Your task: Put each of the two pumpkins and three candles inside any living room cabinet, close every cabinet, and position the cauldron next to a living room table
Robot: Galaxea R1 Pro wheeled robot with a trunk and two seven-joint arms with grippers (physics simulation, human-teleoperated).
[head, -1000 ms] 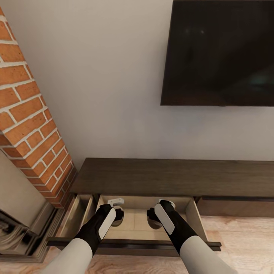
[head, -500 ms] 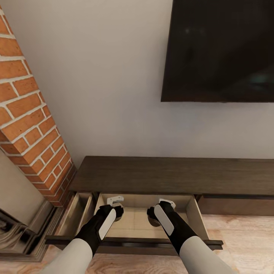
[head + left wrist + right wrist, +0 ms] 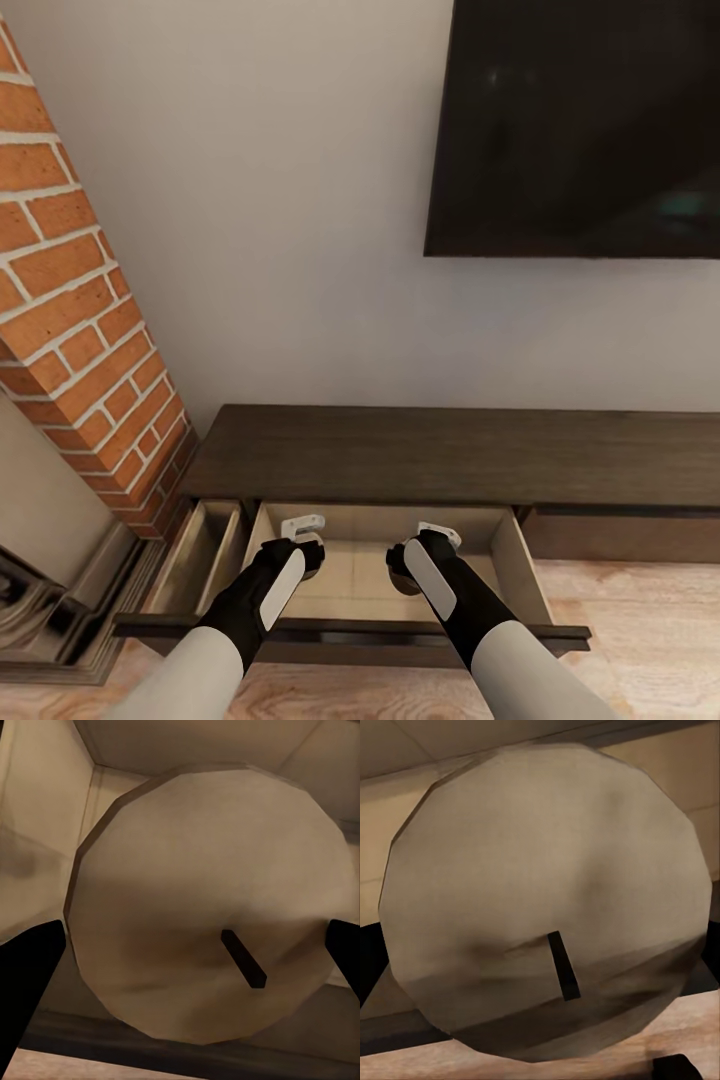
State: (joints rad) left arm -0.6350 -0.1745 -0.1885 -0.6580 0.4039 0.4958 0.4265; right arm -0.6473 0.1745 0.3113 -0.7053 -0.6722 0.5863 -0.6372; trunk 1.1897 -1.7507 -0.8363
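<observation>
From the head camera, both arms are reaching down into the open drawer (image 3: 505, 560) of the dark-brown cabinet (image 3: 450, 455) under the wall TV (image 3: 575, 125). The left gripper (image 3: 303, 528) and right gripper (image 3: 438, 535) are hanging over its pale inside.

In the left wrist camera, black fingers (image 3: 26, 975) are squeezing a round beige candle (image 3: 210, 907) with a dark wick.

In the right wrist camera, another candle (image 3: 547, 900) is sitting close; I cannot tell whether it is gripped.

Even, soft sim light, faint TV (image 3: 585, 125) glare, wide-angle stretch at edges, wrist close-ups blurry w/ low-res smear.
</observation>
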